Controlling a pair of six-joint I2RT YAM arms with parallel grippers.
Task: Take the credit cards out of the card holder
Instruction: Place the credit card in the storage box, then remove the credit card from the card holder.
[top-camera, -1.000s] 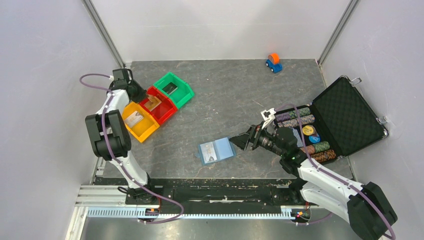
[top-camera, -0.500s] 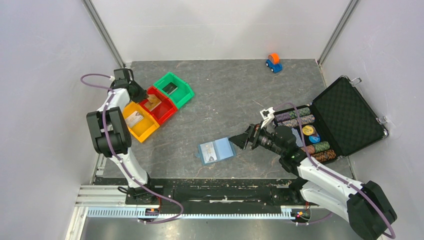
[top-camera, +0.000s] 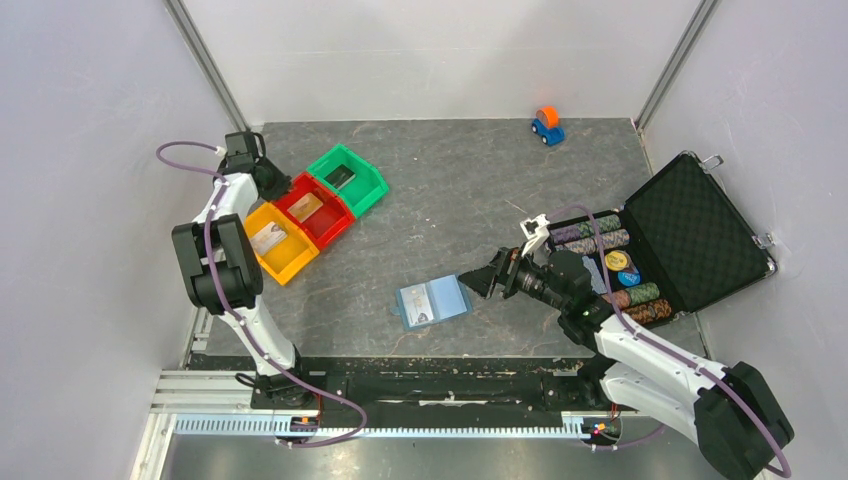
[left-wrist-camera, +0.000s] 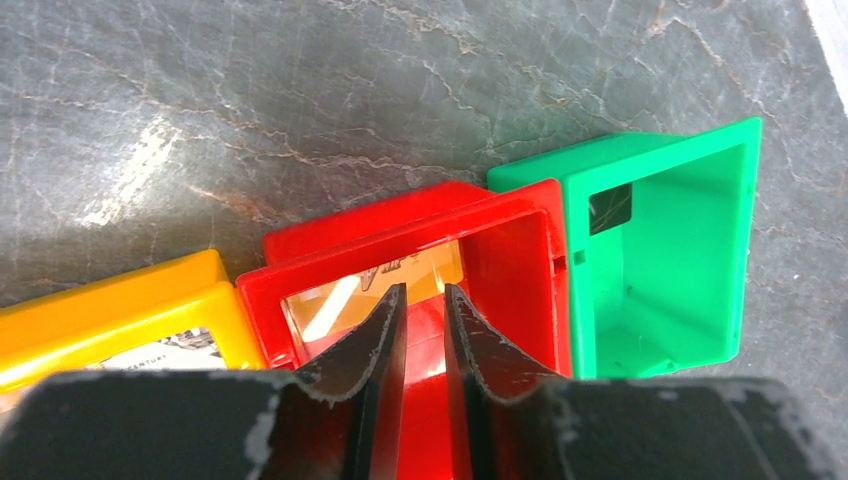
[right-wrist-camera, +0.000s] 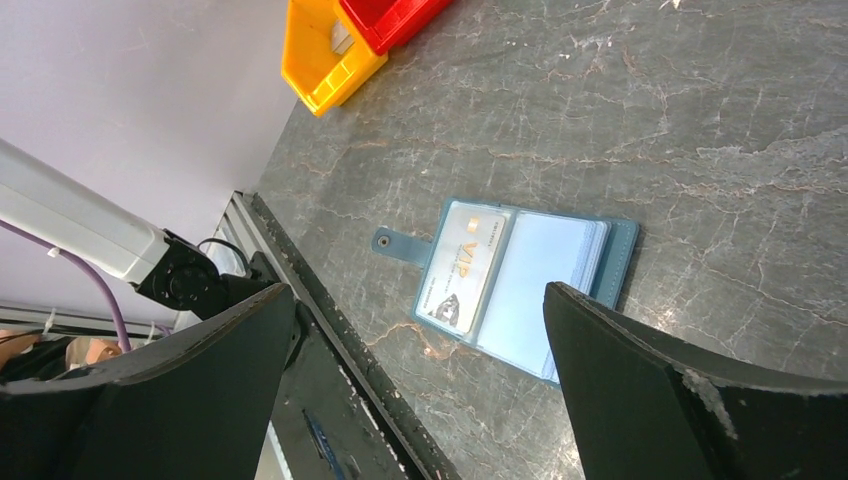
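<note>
Right pincer (top-camera: 478, 282) gapes just beside card holder (top-camera: 433, 302).

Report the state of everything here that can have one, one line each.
card holder, open flat on the table
VIP card, tucked in the holder's slot
left claw, slightly open, empty
right claw, wide open, empty
red bin, holds a tan card
yellow bin, holds a pale card
black case, lid open
</note>
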